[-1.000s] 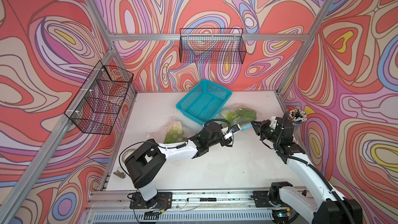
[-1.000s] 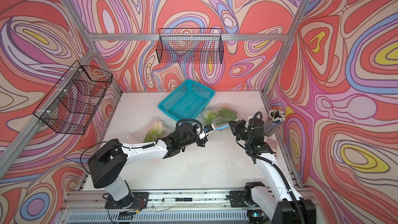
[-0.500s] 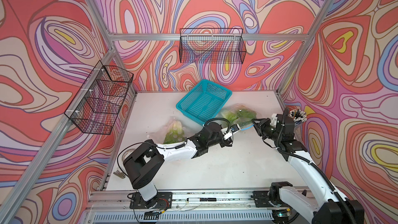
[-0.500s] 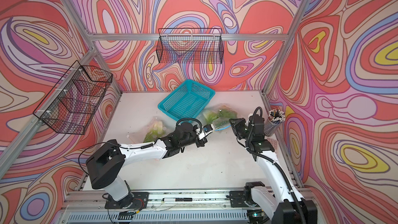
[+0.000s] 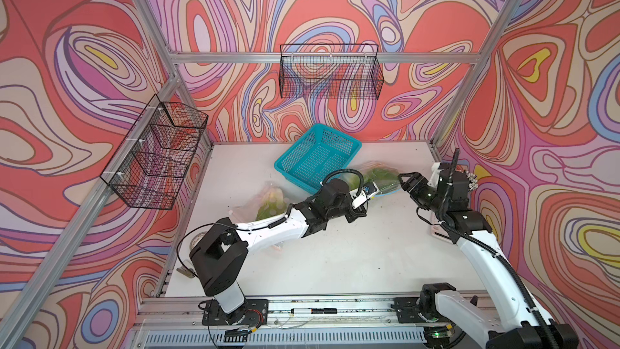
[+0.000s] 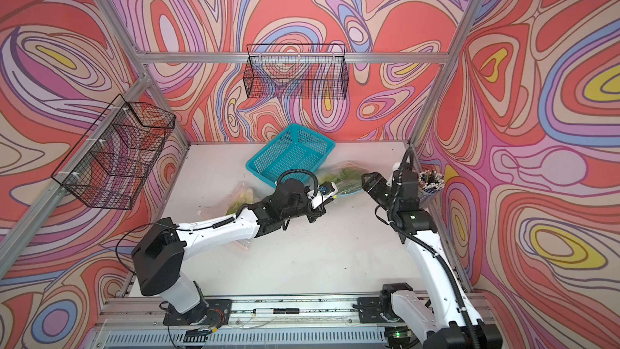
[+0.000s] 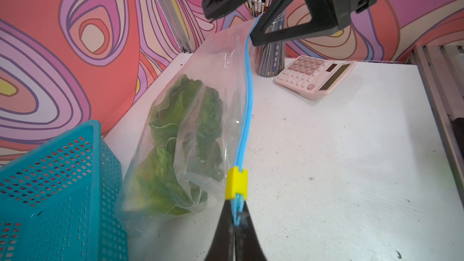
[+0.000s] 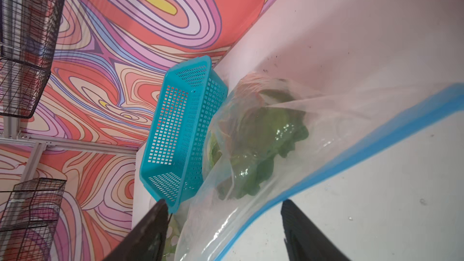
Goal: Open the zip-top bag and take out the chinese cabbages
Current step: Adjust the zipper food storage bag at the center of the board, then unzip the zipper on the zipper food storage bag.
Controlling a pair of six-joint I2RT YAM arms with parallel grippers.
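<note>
The zip-top bag (image 7: 226, 71) lay on the white counter (image 5: 335, 256) just beside the teal basket (image 5: 317, 156), at the back right. Its long axis ran across the counter from the left pincer (image 7: 237, 219) towards the right pincer (image 8: 223, 212). The blue zip strip (image 7: 247, 96) formed the edge facing the robot and was raised off the surface. The chinese cabbages (image 7: 185, 126) lay lengthwise inside the bag. Their paler ends pointed towards the basket and the left pincer, and their dark crinkled leaves pointed towards the right arm.

Creased plastic blurred the heads together, so they could not be counted. The right wrist view was soft and cut off the bag's corner. In both top views the left wrist hid the bag's near end. A second clear bag (image 5: 268, 201) holding something greenish lay partly under the left arm, and its contents were hard to make out.

The left pincer was fully closed, pinching the zip strip right behind the yellow slider (image 7: 236, 184). The right pincer's jaws stood wide apart at the strip's other end and gripped nothing. The strip passed between its fingers (image 8: 293, 222), though I cannot tell if one touched it.
</note>
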